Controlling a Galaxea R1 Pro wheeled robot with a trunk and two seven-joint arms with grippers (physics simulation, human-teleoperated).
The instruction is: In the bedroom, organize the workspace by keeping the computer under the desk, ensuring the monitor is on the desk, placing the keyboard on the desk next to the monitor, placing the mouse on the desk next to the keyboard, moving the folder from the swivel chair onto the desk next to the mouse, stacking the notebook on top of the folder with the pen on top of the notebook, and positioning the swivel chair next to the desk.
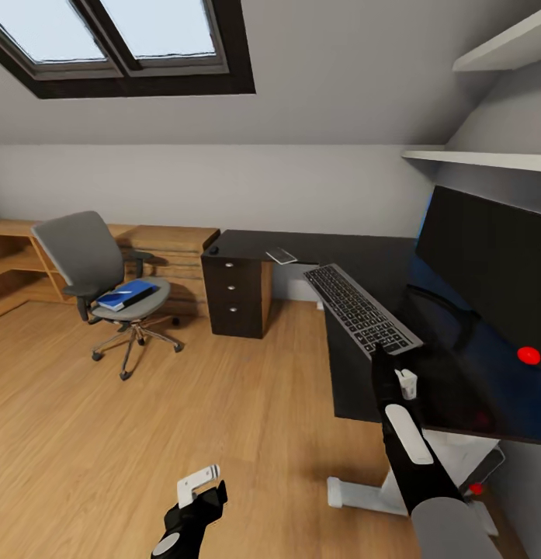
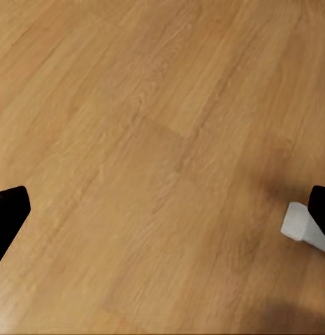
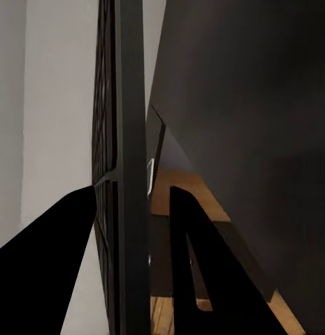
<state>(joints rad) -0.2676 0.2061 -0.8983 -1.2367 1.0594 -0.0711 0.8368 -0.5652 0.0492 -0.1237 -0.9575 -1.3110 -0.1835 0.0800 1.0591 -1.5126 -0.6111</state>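
My right gripper [image 1: 384, 355] is shut on the near end of the long dark keyboard [image 1: 357, 307], which lies slantwise over the black desk [image 1: 355, 388], in front of the monitor [image 1: 487, 260]. In the right wrist view the keyboard [image 3: 127, 139] stands edge-on between the fingers [image 3: 57, 265]. A small grey notebook [image 1: 282, 255] and the black mouse [image 1: 214, 250] sit on the desk's far wing. The blue folder [image 1: 126, 296] rests on the grey swivel chair [image 1: 91, 260], with a thin pale streak on it, perhaps the pen. The white desk stand [image 1: 460, 462] is under the desk. My left gripper [image 1: 200, 487] hangs open over the floor.
A dark three-knob drawer unit [image 1: 237, 293] holds up the desk's far end. Light wooden furniture [image 1: 173, 256] lines the back wall behind the chair. Wooden floor [image 1: 185, 404] stretches between chair and desk. White shelves [image 1: 480, 159] hang above the monitor.
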